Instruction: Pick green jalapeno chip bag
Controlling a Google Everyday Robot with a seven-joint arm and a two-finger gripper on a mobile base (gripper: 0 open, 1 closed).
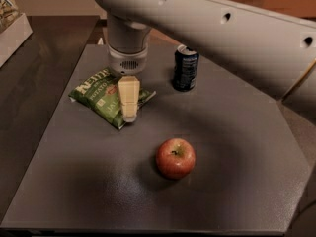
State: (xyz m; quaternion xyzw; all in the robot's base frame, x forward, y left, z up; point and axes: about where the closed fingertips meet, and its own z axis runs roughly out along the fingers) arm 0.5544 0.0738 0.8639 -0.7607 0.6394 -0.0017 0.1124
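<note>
**Q:** Where is the gripper?

**A:** A thick, pale grey robot arm (222, 28) enters from the upper right and ends in a round wrist that points straight down. Below the wrist hangs the gripper (129, 113), a cream-coloured block. It is low over the back left part of a flat, dark grey table (222, 191).

**Q:** Are the jaws open, closed, or gripping something?

**A:** I cannot tell. From this angle they read as one cream block, and no gap shows.

**Q:** Where is the green jalapeno chip bag?

**A:** The green jalapeno chip bag (98, 95) lies flat on the table directly under the jaws. Most of it spreads to the viewer's left of them, and a small corner shows on their right. The jaw tips sit over the bag's near right edge. Whether they touch the bag cannot be told. The bag is crinkled, with white lettering across its top.

**Q:** What else is on the table?

**A:** A dark blue drink can (185, 69) stands upright behind the jaws and to the viewer's right, apart from the bag. A red apple (175, 158) with a yellow-green patch near its stem sits in front of the jaws and to the viewer's right, closer to the camera. It is well apart from both the bag and the can.
</note>
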